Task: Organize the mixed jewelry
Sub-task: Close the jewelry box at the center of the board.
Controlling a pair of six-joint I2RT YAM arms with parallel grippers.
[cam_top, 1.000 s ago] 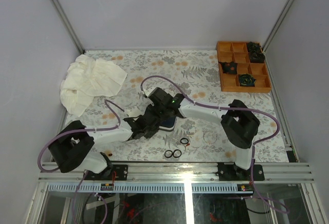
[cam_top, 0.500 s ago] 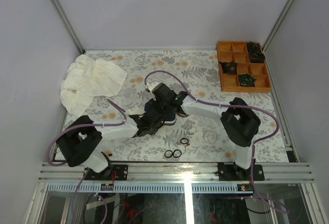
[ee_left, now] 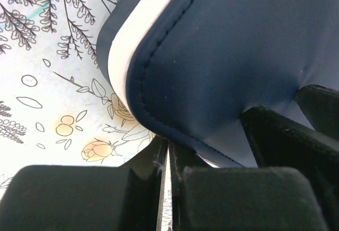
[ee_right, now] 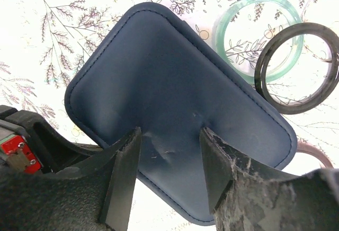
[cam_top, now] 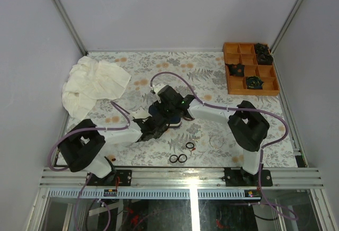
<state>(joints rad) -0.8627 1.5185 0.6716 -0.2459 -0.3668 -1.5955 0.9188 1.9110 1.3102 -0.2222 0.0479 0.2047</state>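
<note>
- One crumpled cream cloth (cam_top: 92, 85) lies at the far left of the flowered table (cam_top: 212, 72), well apart from both arms.
- Next along, the left claw (ee_left: 168, 162) has its fingers drawn together, with only a sliver of light between them. It sits at the near corner of a navy case (ee_right: 175, 77). I cannot tell whether it nips anything.
- Over the middle of the case's closed lid, the right claw (ee_right: 168, 141) stands with its fingers apart. One tip seems to press a dimple into the lid.
- Just off the case's right edge lie a green hoop (ee_right: 259, 35) and a dark hoop (ee_right: 299, 67), the dark one overlapping the green. Both are clear of the right claw's fingers, and a pink hoop (ee_right: 312, 151) peeks out lower down.
- Nearer the rail, two black rings (cam_top: 178, 158) lie side by side, touching. A third ring (cam_top: 189, 145) sits just beyond them with a red bit (cam_top: 194, 149) beside it. All are apart from either claw.
- Far right at the back stands an orange tray (cam_top: 249, 90), with dark bundles in three of its compartments.
</note>
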